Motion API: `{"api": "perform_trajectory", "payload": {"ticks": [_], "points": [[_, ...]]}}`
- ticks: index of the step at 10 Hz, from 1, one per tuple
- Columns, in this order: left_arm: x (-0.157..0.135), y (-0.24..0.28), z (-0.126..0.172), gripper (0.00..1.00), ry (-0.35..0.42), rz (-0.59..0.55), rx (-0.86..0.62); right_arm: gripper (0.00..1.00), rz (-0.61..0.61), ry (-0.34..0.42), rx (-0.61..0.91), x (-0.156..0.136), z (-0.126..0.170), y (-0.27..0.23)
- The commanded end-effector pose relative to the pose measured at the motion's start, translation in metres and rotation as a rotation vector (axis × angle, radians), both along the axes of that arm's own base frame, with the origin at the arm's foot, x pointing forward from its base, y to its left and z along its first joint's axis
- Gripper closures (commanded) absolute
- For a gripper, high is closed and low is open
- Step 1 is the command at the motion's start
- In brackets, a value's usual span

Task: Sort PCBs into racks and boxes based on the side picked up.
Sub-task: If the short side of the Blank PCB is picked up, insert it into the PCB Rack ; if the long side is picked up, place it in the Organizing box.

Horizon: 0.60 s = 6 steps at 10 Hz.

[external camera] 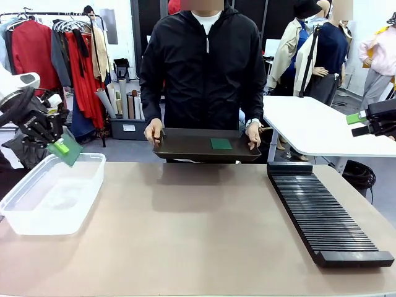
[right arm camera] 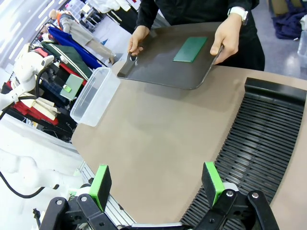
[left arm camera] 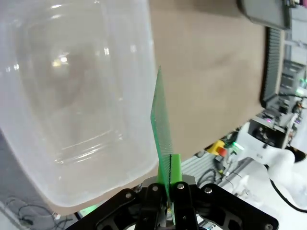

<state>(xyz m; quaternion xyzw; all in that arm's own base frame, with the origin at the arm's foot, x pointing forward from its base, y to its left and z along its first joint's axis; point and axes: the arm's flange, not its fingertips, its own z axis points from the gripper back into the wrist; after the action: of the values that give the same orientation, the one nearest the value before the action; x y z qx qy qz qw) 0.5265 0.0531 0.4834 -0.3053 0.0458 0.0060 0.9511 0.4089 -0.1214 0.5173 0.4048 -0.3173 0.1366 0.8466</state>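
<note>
One PCB [left arm camera: 160, 125] sits pinched in the left pincer [left arm camera: 169, 173] — above the box [external camera: 38, 231] rim.

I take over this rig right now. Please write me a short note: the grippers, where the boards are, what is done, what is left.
Left gripper: fingers shut on the held PCB, above the far end of the clear tub.
Right gripper: open, holding nothing, raised beside the rack.
The person's hands hold a dark tray with a second PCB flat on it.
Done: nothing visibly sorted; tub and rack look bare.
Left: release the held board, then likely sort the tray's one.
</note>
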Motion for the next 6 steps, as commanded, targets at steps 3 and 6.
{"api": "perform_trajectory", "payload": {"ticks": [3,6], "points": [[0.012,-0.003,-0.009,1.0,0.042,-0.017,0.149,0.0,-0.002,-0.002,0.02,0.001,0.003,0.001],[0.024,-0.006,-0.033,1.0,0.075,-0.073,0.177,0.0,-0.002,-0.002,0.02,0.001,0.003,0.001]]}}
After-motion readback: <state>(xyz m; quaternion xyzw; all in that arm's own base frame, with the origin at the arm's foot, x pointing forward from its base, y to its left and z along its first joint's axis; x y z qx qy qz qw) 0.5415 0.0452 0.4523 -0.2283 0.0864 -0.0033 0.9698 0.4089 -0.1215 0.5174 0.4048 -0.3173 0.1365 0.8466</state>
